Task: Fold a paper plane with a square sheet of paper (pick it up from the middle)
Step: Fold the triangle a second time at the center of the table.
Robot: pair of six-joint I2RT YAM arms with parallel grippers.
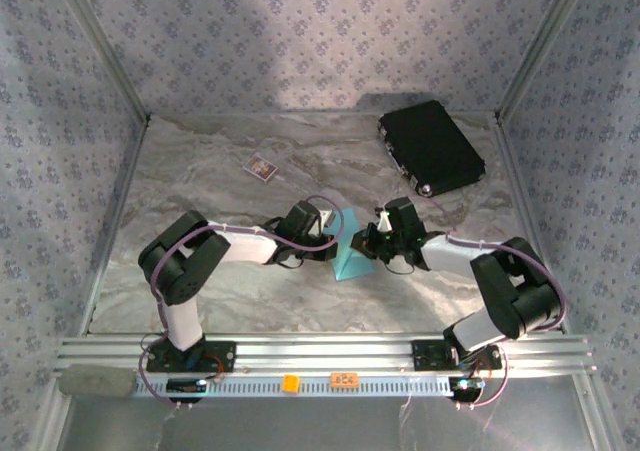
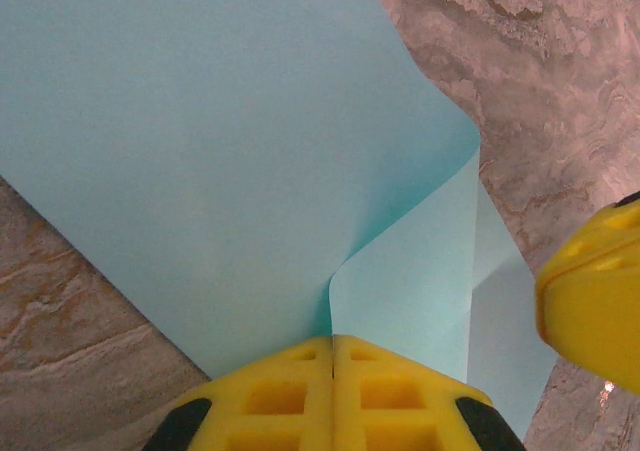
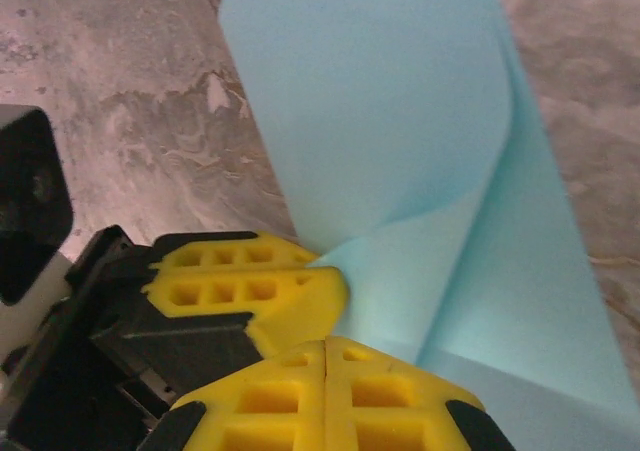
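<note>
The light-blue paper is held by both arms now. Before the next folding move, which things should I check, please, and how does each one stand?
1. Is the left gripper shut on the light-blue sheet: ok, the paper comes out between its closed fingers.
2. Is the right gripper shut on the sheet: ok, same picture there.
3. Room between the two grippers: cannot tell; their fingers sit very close, perhaps touching.
4. Fold pressed to a crease: not ok; the sheet bends in a soft curve.
5. Edges lined up: cannot tell.
6. Are the black case and the small card apart from the sheet: ok.
</note>
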